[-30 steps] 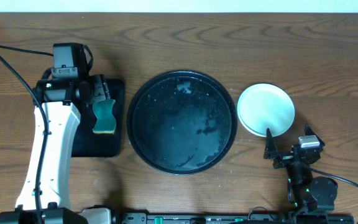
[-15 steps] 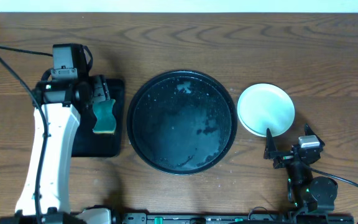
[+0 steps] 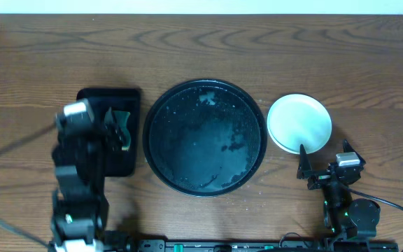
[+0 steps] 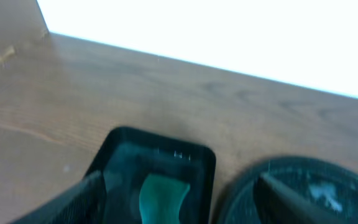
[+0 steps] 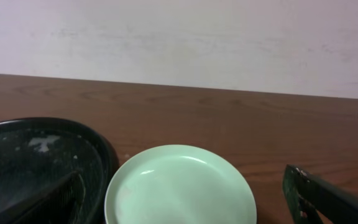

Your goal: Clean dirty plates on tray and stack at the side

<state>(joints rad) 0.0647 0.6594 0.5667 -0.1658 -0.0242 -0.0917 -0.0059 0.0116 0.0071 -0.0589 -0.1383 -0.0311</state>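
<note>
The left pincer (image 4: 180, 179) and the right pincer (image 5: 182, 176) both stand wide apart, gripping nothing.

overhead looked straight down on the whole worktop (image 3: 201, 49); both wrist views sat low, facing the far wall (image 5: 179, 37), each catching the tray (image 3: 187, 147) rim.

Left gripper (image 4: 180, 179) blurred in the overhead view, fingers well apart; right gripper (image 5: 184, 174) low, fingers wide apart
</note>
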